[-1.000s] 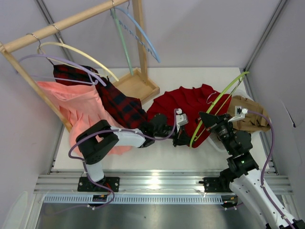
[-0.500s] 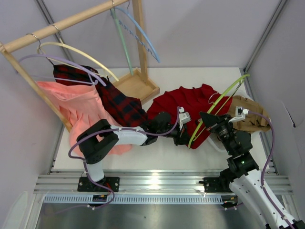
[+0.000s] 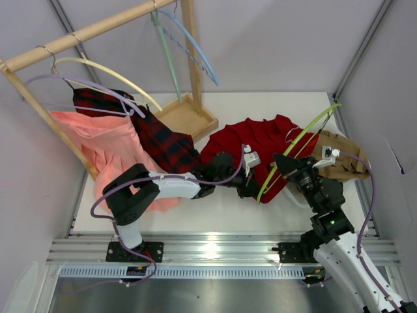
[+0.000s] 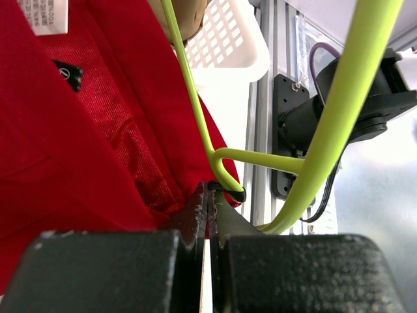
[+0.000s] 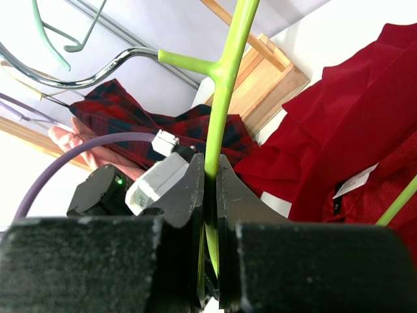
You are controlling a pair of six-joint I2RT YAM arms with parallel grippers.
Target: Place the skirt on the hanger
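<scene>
White tabletop (image 3: 221, 212) carries the skirt (image 4: 78, 143) spread right of centre, where your left gripper (image 4: 208, 195), pinched shut on its black hanging loop, touches the near tip of the hanger (image 5: 226, 98), which your right gripper (image 5: 210, 163) clamps mid-arm, slanting far-right over the fabric.

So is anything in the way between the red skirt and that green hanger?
Nothing visible. The left fingers pinch the black hanging loop of the deep-red pleated fabric skirt right beside a small notch on the lime-green curved plastic hanger, whose bar the right fingers clamp.
</scene>
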